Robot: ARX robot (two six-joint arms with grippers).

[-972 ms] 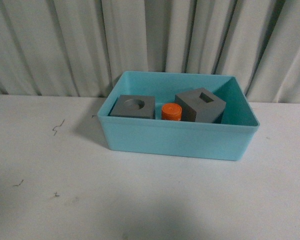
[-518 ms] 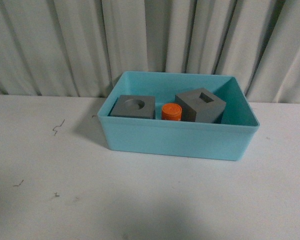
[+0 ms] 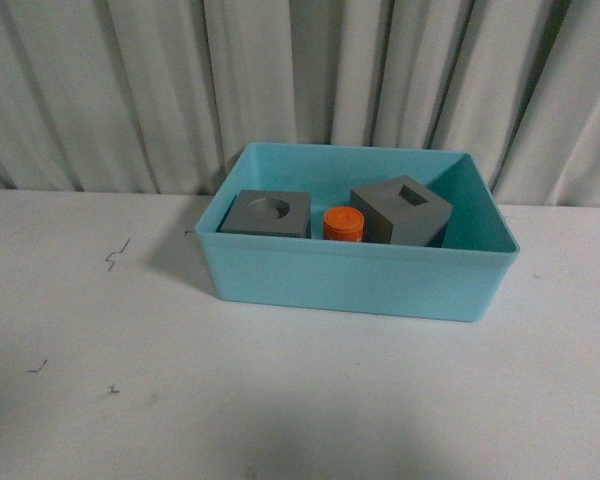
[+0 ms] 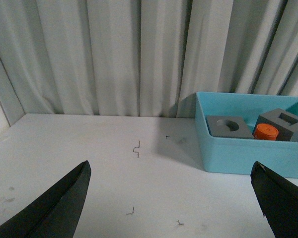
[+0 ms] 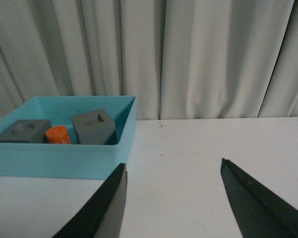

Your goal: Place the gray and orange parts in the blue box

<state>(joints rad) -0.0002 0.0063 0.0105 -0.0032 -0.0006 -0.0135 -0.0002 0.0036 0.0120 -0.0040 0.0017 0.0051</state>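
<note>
The large light blue-turquoise plastic box (image 3: 360, 275) with sloped walls stands on the white tabletop (image 3: 280, 400) near its back edge, in front of a pale pleated curtain (image 3: 130, 90), and holds all three parts side by side: a matte gray cube with a round top recess (image 3: 267, 214) toward its left wall, a small orange cylinder (image 3: 343, 224) in the middle, and a matte gray cube with a square top recess (image 3: 401, 211) turned at an angle toward its right wall. The left gripper (image 4: 171, 198) and the right gripper (image 5: 174, 201) each hang over bare tabletop well apart from the box, dark fingers spread wide with nothing between them.
</note>
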